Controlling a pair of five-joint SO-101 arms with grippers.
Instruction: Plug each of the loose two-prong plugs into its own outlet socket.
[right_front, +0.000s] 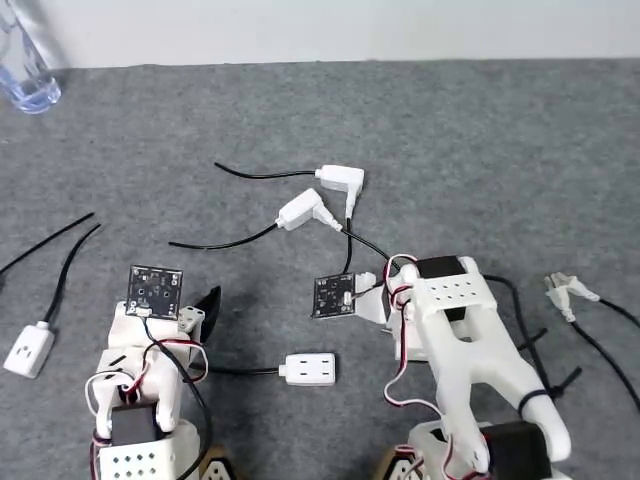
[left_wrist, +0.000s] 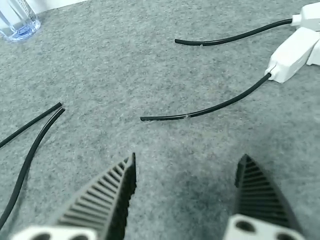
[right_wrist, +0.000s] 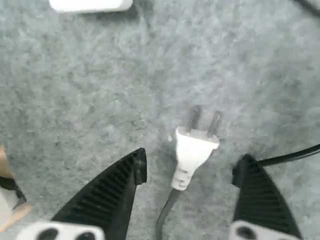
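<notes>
A white two-prong plug on a black cable lies flat on the grey mat, right between the fingers of my open right gripper; its prongs point away from the gripper. In the high view this plug is hidden under the right arm. A white outlet socket lies near the table's front between the arms, and its edge shows beyond the plug. A second loose plug lies at far right. Another socket sits at far left. My left gripper is open over bare mat.
Two white cable-end pieces lie close together mid-table, seen too in the left wrist view. Black cable ends trail across the mat. A clear glass stands at the back left corner.
</notes>
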